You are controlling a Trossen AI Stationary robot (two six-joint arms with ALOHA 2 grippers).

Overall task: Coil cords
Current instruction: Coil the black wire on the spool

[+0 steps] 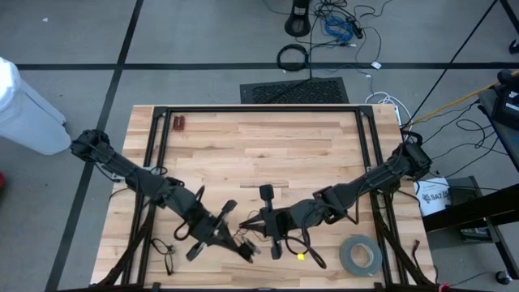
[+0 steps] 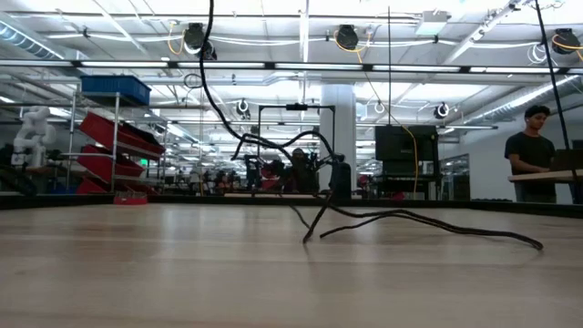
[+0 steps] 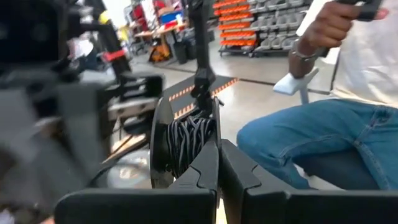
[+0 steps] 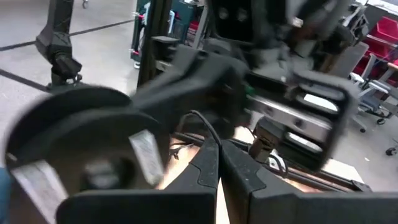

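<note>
Cords (image 1: 243,240) near worktop (image 1: 268,146) front edge, between both pincers; loose strands trailing toward the right; wound bundle just ahead of clenched left pincer (image 1: 220,227), axis across its fingers; right pincer (image 1: 261,221) clenched, equally near; grip on cord uncertain.

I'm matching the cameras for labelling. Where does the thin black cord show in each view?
High view: thin black cord, wiry strands at bottom centre.
Low view: loose strands lying across the middle of the picture.
Left wrist view: a wound bundle at centre.
Right wrist view: one thin strand at centre.
Shared landmark: the wooden table under it.
</note>
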